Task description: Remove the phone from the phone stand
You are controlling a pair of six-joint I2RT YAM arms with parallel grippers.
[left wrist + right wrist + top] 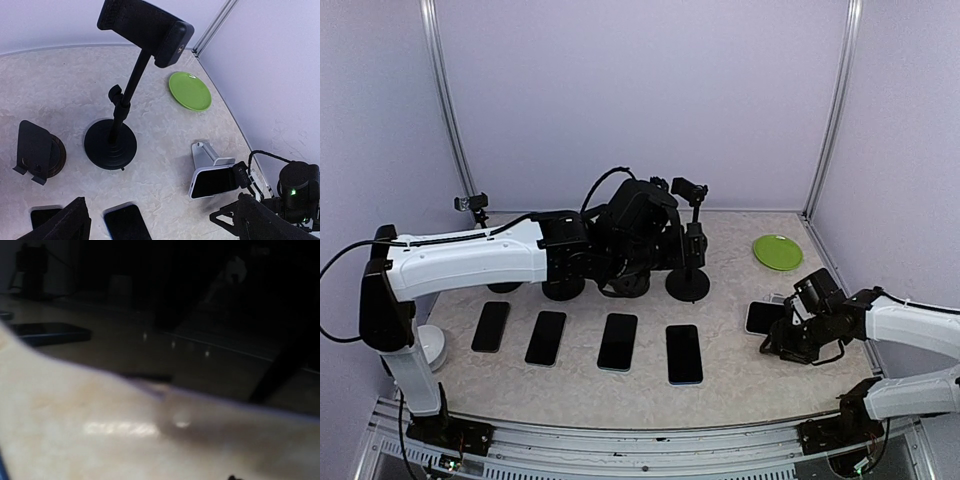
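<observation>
The phone [214,182], dark-screened with a white edge, leans sideways on a white phone stand [206,151] at the right of the table. My right gripper [783,328] is at the phone's right end, one black finger [242,174] against its edge. The right wrist view is a blur of pale tabletop below and a dark area above, so the jaws do not show. My left gripper [162,229] hangs wide open high over the table's middle, holding nothing.
A tall black clamp stand [111,144] rises just ahead of my left gripper. A small black stand on a wooden disc [37,150] sits to its left. A green plate [190,91] lies at the back right. Several phones [618,341] lie flat in a row.
</observation>
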